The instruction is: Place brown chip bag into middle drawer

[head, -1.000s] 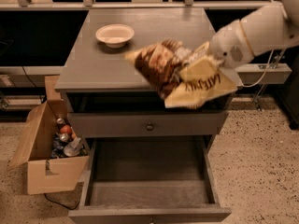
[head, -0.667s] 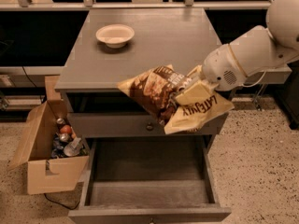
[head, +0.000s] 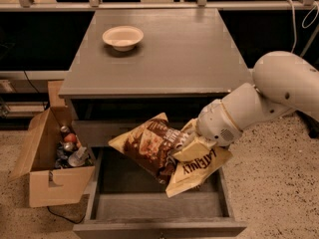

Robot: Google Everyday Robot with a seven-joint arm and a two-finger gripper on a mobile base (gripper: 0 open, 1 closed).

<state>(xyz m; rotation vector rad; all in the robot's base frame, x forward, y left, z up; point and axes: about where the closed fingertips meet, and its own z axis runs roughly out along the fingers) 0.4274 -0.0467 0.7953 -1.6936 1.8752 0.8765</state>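
One chip bag (head: 149, 148) in jaws, above middle drawer (head: 149, 206)

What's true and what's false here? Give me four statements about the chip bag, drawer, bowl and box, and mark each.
1. The cream bowl sits on the cabinet top. True.
2. The brown chip bag lies flat on the cabinet top. False: the gripper, below the top's front edge, holds it over the open drawer.
3. The middle drawer is pulled open. True.
4. The cardboard box is inside the drawer. False: it stands on the floor beside it.
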